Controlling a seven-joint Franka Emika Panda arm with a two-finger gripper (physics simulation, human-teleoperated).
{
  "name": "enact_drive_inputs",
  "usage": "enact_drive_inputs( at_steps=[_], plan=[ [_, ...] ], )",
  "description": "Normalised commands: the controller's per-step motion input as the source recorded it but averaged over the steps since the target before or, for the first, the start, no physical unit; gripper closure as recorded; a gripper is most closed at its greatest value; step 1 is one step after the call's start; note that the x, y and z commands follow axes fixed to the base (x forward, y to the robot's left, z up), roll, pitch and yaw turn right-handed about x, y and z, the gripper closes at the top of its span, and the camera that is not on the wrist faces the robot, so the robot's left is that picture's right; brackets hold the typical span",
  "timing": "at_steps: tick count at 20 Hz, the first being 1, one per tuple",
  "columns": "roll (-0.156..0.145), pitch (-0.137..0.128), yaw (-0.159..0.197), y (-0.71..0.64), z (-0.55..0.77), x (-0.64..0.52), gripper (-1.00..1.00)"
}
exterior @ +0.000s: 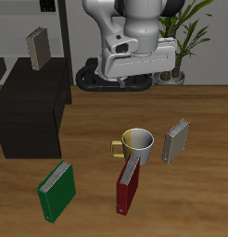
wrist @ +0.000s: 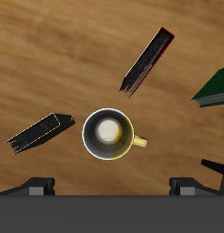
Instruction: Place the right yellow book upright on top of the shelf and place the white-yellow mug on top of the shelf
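The white-yellow mug stands upright on the wooden table, its handle toward the shelf side; the wrist view looks straight down into its white inside. My gripper hangs high above the mug, open and empty, both fingertips wide apart. The black shelf stands at the table's side. The right yellow book stands upright on its flat top, near the back, free of the gripper.
A second grey-tan book stands beside the mug, away from the shelf. A red book stands just in front of the mug. A green book stands near the front edge.
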Motion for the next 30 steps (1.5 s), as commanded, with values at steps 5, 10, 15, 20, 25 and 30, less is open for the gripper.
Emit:
enact_drive_inputs(
  at_steps=[5,10,15,20,25,30],
  plan=[
    [-0.028,0.028,-0.003,0.08,-0.27,0.22,-1.00],
    [-0.029,0.020,0.051,0.15,-0.39,0.13,-1.00],
    [-0.056,-0.050,-0.002,0.18,-0.26,-0.15,-1.00],
    [-0.058,-0.114,-0.017,0.21,-0.18,-0.23,-1.00],
    [-0.006,0.012,-0.010,0.19,-0.31,0.04,-1.00],
    [-0.006,-0.007,0.080,0.17,-0.37,0.07,-1.00]
  ],
)
